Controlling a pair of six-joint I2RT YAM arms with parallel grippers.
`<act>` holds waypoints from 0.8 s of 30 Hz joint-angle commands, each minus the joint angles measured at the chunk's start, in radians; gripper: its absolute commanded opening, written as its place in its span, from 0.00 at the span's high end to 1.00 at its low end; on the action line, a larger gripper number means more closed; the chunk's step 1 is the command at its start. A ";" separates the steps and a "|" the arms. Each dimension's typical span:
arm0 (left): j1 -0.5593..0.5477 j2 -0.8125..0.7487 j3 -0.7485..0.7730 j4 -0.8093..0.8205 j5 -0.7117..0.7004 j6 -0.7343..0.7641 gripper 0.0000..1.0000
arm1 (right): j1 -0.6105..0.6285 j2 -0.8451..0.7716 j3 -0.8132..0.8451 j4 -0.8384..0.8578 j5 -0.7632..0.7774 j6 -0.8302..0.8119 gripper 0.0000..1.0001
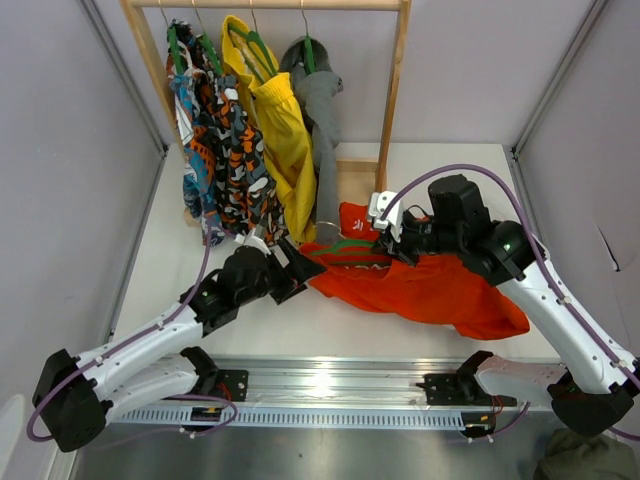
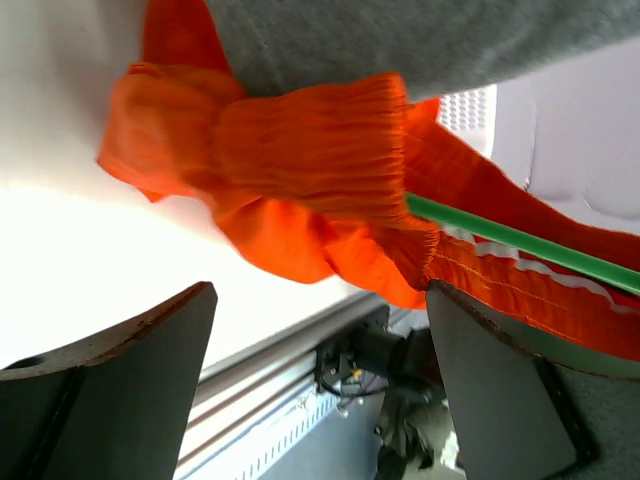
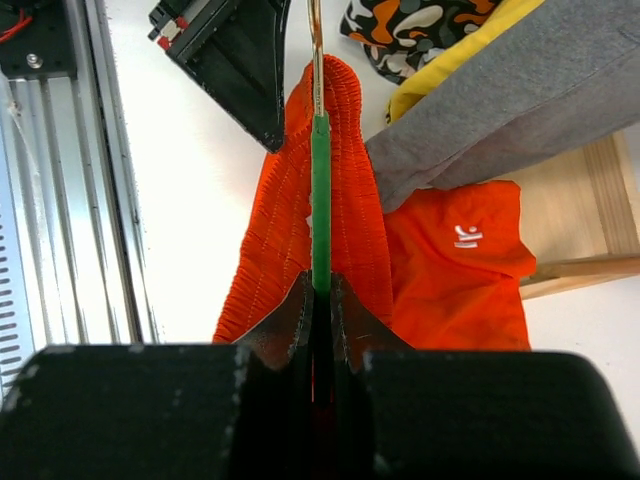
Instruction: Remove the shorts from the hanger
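The bright orange-red fabric shorts (image 1: pixel 440 290) are held up crumpled above the white table (image 1: pixel 170 270). They are in front of the wooden rack (image 1: pixel 398 90), with their long axis running left to right from the left gripper (image 1: pixel 300 265) to under the right forearm. The thin dark green hanger (image 1: pixel 350 247) is still threaded through their left end. It lies along the same line, its silver hook pointing toward the left arm.

The right wrist view shows what the top view hides. The right gripper (image 3: pixel 320 288) has its fingers pressed together on the hanger's green bar (image 3: pixel 320 200). The ribbed waistband (image 3: pixel 275 230) is bunched on both sides of that bar. The wire hook (image 3: pixel 314 50) reaches out past the fabric, beside the black left gripper. A small white mark (image 3: pixel 465 237) shows on the flat cloth near the hanging grey garment (image 3: pixel 520 100), yellow garment (image 3: pixel 450 75) and patterned garment (image 3: pixel 420 25).

In the left wrist view, the left gripper's two fingers (image 2: pixel 130 390) stand wide apart with nothing between them. The gathered waistband lies just beyond their tips, and the green bar slants out of it to the right. The metal rail (image 2: pixel 260 410) shows below.
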 commanded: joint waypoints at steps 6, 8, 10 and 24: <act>-0.004 0.046 -0.026 0.134 -0.054 -0.053 0.07 | 0.006 -0.031 -0.011 0.060 -0.008 -0.039 1.00; -0.005 0.032 -0.041 0.235 -0.024 -0.049 0.07 | 0.006 -0.032 -0.017 0.058 0.001 -0.043 1.00; -0.005 0.003 -0.053 0.275 0.000 -0.036 0.07 | 0.006 -0.035 -0.028 0.060 0.010 -0.046 1.00; -0.004 0.058 -0.018 0.073 -0.115 -0.056 0.19 | 0.002 -0.046 0.017 0.024 -0.060 -0.039 1.00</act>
